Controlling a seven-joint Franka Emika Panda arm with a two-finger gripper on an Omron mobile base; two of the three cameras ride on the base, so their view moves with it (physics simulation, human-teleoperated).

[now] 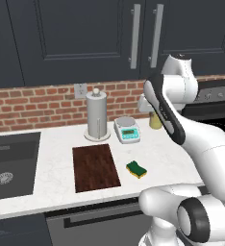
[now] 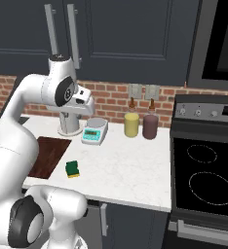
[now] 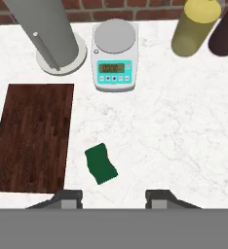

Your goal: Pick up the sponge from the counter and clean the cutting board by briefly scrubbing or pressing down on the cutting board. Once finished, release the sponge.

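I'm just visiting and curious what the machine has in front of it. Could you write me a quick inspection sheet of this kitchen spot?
Surface: white marbled counter, flat.
Job's things: sponge, green top up, lies on the counter just right of the cutting board, apart from it; board bare.
Clutter: paper towel holder, kitchen scale, yellow bottle and dark bottle along the wall.
Claw: claw high above the sponge, holding nothing, open.
Cables: nothing seen.
Surroundings: sink left, stove right, brick wall, dark cabinets.
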